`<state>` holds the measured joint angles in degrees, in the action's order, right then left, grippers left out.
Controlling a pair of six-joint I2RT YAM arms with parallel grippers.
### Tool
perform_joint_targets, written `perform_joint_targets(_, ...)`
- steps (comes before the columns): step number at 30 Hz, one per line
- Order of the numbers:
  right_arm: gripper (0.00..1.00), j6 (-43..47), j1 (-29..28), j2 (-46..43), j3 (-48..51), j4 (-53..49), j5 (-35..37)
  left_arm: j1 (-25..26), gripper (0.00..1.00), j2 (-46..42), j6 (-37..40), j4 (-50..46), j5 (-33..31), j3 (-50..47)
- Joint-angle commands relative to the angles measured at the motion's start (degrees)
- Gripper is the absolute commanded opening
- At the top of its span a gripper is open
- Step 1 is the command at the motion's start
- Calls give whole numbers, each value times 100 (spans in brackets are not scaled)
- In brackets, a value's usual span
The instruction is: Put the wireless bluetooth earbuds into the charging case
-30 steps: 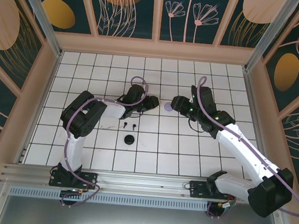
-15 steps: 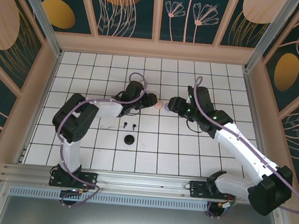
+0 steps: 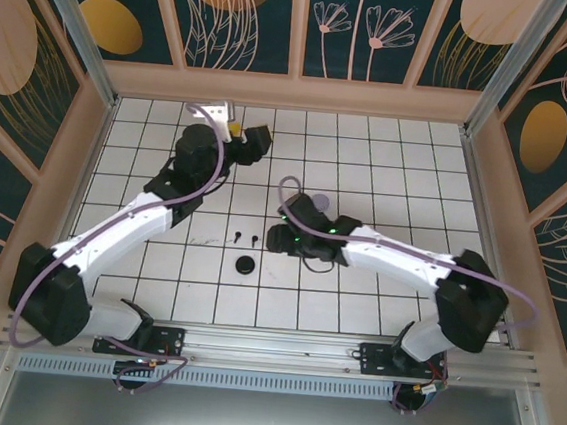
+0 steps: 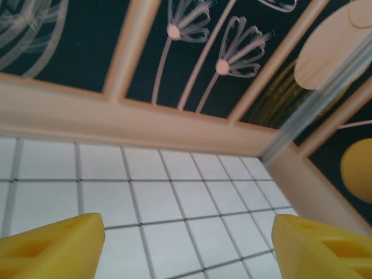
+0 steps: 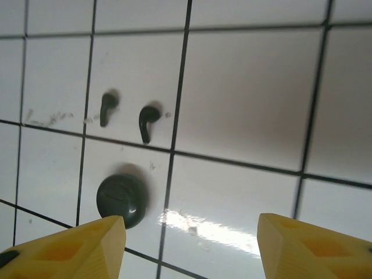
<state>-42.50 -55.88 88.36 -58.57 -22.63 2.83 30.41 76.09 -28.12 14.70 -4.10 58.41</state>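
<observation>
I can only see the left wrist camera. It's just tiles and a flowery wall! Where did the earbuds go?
Observer: Two black earbuds lie side by side near the middle of the table.
Operator: Is anything next to them?
Observer: A black disc sits a little nearer the arm bases, not touching them.
Operator: Who's closest to them?
Observer: The right fingers. They hang open and empty just beside the earbuds.
</observation>
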Motion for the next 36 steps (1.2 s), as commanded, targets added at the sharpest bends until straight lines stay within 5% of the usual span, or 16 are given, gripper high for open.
perform_joint_targets(1, 62, -473, -367, 603, -551, -122, 308, -122, 99, -273, 423, -149, -668, -376)
perform_joint_targets(8, 66, -892, -907, 2022, -1913, -1025, 672, -319, 99, -863, 262, 273, -2097, -1010)
perform_joint_targets(36, 60, -1169, -1148, 3482, -3236, -1923, 750, -773, 99, -1088, -412, 185, -2053, -1378)
